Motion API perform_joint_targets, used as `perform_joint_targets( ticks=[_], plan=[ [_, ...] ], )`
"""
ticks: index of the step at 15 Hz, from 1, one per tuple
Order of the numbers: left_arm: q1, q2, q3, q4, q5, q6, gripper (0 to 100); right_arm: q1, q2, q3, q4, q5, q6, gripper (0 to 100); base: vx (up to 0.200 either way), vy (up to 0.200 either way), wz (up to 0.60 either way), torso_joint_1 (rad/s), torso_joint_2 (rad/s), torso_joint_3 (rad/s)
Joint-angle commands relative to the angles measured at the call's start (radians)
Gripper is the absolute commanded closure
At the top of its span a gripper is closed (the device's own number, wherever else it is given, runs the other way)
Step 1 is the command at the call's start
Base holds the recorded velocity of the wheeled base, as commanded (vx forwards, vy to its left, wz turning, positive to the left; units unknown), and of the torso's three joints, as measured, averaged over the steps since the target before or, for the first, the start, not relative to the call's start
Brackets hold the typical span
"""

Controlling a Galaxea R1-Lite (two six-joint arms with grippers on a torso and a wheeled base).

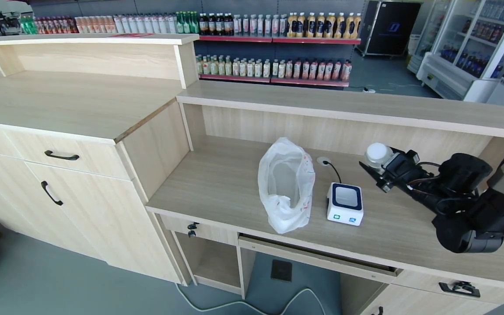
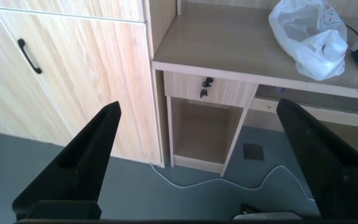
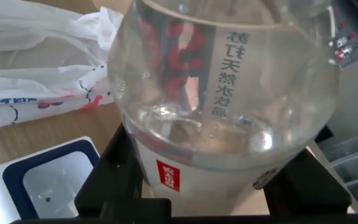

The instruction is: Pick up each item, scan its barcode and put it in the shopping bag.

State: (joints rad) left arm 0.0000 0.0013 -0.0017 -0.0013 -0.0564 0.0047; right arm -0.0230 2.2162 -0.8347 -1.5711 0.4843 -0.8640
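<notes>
Right end effector point(image 1: 376, 169) pinches bottle point(image 1: 377, 153) near counter's point(image 1: 230, 183) back edge, unscanned, bag point(image 1: 285, 188) apparently empty; left end effector point(image 2: 197, 106) spread.

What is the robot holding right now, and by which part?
The right end effector holds a clear bottle, gripped around its body, with the white cap sticking out. The left end effector is open, holding nothing.

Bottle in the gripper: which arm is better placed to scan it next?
Right. Its gripper holds the bottle just beside the scanner; the left gripper hangs open and empty, away from the counter.
</notes>
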Motion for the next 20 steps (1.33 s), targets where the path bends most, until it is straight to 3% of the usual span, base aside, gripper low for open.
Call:
perform_joint_targets(
  ticks=[1,8,11,20],
  plan=[
    [0.000,0.000,0.000,0.000,0.000,0.000,0,0.000,0.040,-0.015,0.000,0.002,0.000,100,0.000,0.000,0.00,0.000,0.00,0.000],
    [0.000,0.000,0.000,0.000,0.000,0.000,0,-0.006,0.096,-0.095,0.000,0.017,0.002,100,0.000,0.000,0.00,0.000,0.00,0.000],
    [0.000,0.000,0.000,0.000,0.000,0.000,0,-0.028,0.117,-0.095,0.000,0.116,0.003,100,0.000,0.000,0.00,0.000,0.00,0.000],
    [0.000,0.000,0.000,0.000,0.000,0.000,0,-0.009,0.175,-0.146,0.000,0.122,0.007,100,0.000,0.000,0.00,0.000,0.00,0.000]
  ],
)
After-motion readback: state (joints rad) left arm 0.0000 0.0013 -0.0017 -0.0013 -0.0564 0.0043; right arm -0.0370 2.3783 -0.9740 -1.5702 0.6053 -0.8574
